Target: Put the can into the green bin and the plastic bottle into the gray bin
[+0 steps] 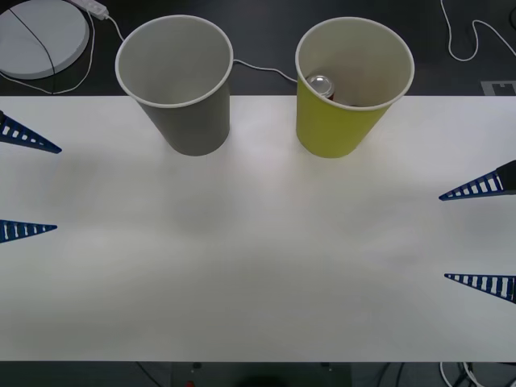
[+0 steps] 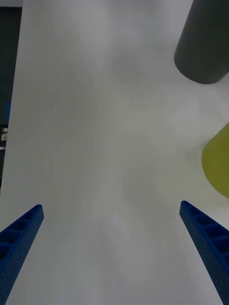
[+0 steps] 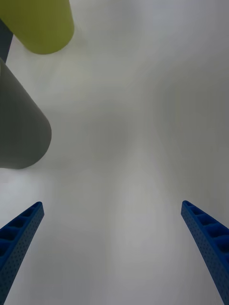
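Note:
The gray bin (image 1: 181, 81) stands upright at the back left of the white table, and its pale inside shows nothing. To its right stands the green bin (image 1: 347, 85), also upright. Inside it lies the can (image 1: 321, 85), showing a silvery lid and a sliver of red body. The plastic bottle is out of view. My left gripper (image 1: 24, 184) hovers open at the table's left edge and my right gripper (image 1: 484, 235) open at the right edge, both with nothing between their fingers. The right wrist view shows the gray bin (image 2: 202, 43) and green bin (image 2: 218, 162); the left wrist view shows the green bin (image 3: 40, 24) and gray bin (image 3: 19, 124).
A bare stretch of the white table (image 1: 258, 266) lies between the grippers and in front of the bins. Behind the table sit a white round disc (image 1: 40, 36) at the back left and white cables (image 1: 258, 68) on the dark floor.

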{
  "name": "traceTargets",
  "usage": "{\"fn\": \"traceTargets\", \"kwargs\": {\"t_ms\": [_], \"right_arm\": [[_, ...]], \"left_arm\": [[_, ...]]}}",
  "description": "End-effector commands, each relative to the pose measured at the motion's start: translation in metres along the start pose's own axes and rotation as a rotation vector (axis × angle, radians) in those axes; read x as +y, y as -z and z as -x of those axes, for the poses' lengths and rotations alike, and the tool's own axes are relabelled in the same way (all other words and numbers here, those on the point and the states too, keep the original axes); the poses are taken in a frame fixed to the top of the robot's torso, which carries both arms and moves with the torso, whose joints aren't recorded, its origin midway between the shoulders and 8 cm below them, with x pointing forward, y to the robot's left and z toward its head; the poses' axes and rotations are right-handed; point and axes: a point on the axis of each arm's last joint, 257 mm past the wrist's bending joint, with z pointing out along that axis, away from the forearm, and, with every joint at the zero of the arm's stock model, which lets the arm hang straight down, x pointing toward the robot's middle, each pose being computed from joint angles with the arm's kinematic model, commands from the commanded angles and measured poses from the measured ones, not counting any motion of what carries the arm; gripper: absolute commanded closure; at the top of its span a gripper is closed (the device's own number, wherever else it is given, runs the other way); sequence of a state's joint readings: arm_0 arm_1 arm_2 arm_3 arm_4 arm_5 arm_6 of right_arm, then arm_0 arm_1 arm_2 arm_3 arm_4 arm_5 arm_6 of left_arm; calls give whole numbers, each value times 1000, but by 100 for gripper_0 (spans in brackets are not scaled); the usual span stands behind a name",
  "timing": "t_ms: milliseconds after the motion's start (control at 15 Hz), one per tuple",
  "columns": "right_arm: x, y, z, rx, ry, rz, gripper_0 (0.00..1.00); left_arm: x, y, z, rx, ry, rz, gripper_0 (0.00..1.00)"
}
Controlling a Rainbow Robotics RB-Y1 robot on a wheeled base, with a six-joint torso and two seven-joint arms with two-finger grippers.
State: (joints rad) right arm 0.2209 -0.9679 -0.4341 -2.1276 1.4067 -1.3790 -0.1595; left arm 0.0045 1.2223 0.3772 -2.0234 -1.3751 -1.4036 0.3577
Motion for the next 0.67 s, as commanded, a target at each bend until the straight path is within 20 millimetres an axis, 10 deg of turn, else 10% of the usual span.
{"fn": "traceTargets", "kwargs": {"t_ms": [67,667], "right_arm": [[0,0,0,0,0,0,0],[0,0,0,0,0,0,0]], "left_arm": [[-8,-1,-12,26,-23,-20,0],[-20,-4,-20,24,-34,-56,0]]}}
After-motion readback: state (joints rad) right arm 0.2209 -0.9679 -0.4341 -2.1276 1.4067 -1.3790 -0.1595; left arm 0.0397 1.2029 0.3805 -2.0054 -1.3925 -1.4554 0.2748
